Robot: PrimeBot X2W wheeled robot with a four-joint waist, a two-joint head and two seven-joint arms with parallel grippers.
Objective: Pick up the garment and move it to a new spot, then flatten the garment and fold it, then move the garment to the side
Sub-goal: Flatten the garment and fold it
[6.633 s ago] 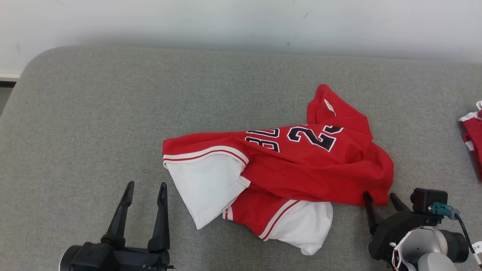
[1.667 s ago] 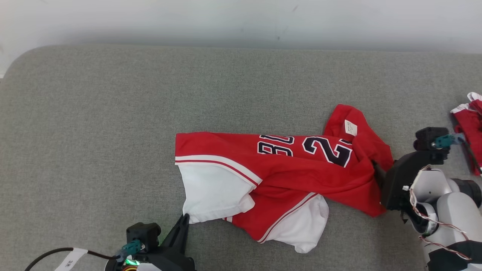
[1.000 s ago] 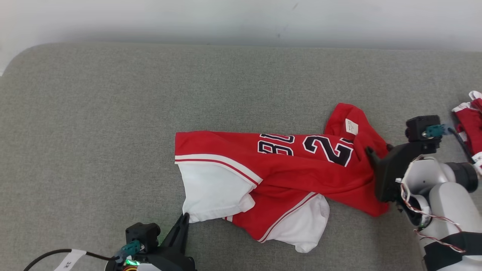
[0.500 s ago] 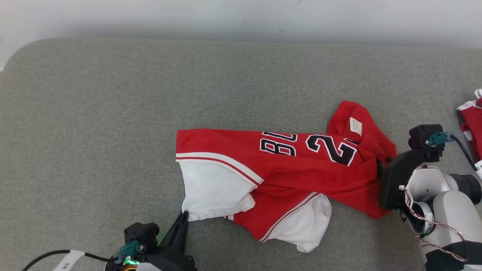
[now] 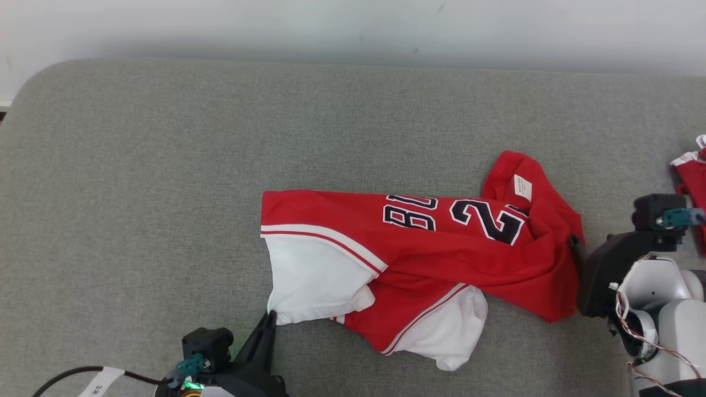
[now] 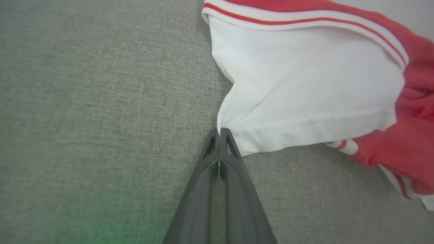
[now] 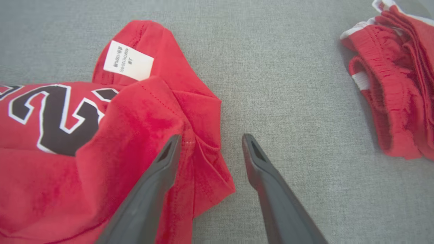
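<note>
The garment (image 5: 441, 248), a red jersey with white sleeves and dark numbers, lies crumpled on the grey padded surface (image 5: 165, 165). My left gripper (image 6: 219, 130) is shut, and the corner of the white sleeve (image 6: 298, 84) gathers into its fingertips. In the head view this left gripper (image 5: 270, 317) sits at the sleeve's lower left corner. My right gripper (image 7: 211, 137) stands open at the jersey's right end (image 7: 142, 135). Its left finger lies over the red cloth, its right finger over bare surface, with a loose red fold between them. In the head view the right gripper (image 5: 575, 245) is mostly hidden behind its wrist.
Another red and white garment (image 7: 393, 84) lies bunched at the far right, also seen as a red heap (image 5: 692, 176) at the head view's right edge. A pale wall (image 5: 353, 27) runs behind the surface. The rounded left edge of the surface (image 5: 22, 99) is in view.
My right gripper had its fingers in the jersey's right end, narrowed, then opened wide and drew back to the right. The left gripper came down and shut on the sleeve corner. The camera shifted slightly.
</note>
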